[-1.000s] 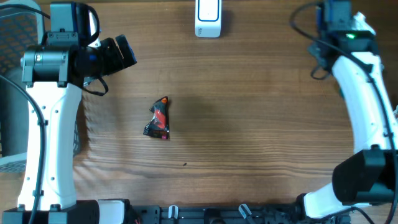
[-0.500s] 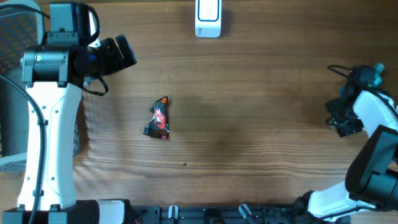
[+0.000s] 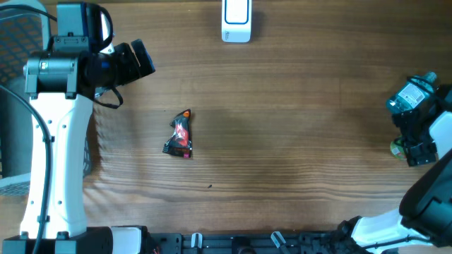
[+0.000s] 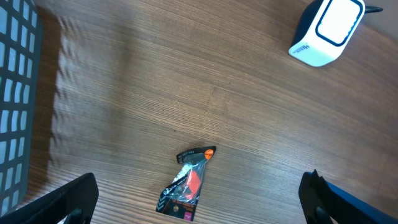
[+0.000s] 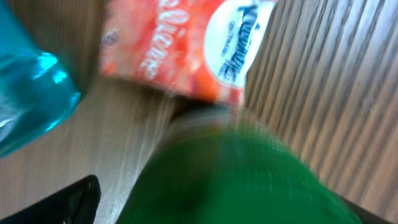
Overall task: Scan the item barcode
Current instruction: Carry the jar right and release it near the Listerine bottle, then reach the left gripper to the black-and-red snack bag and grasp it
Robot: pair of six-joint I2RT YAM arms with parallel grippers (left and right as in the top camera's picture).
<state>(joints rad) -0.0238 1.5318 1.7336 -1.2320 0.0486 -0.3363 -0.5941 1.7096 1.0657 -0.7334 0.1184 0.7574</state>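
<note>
Only the right gripper [image 3: 415, 149] is moved, down to the worktop [image 3: 296, 141] edge, its jaws wide open; left gripper [image 3: 141, 58] is held wide, packet [image 3: 180, 134] looks unscanned.

Wooden table [image 3: 282, 141], grey mesh basket [image 3: 20, 44] at its left edge, partly in view

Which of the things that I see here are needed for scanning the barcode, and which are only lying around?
For the job:
white scanner
black and red packet, probably the item to scan

Lying about:
grey mesh basket
orange packet, blue thing and blurred green thing in the right wrist view, perhaps later items
</note>
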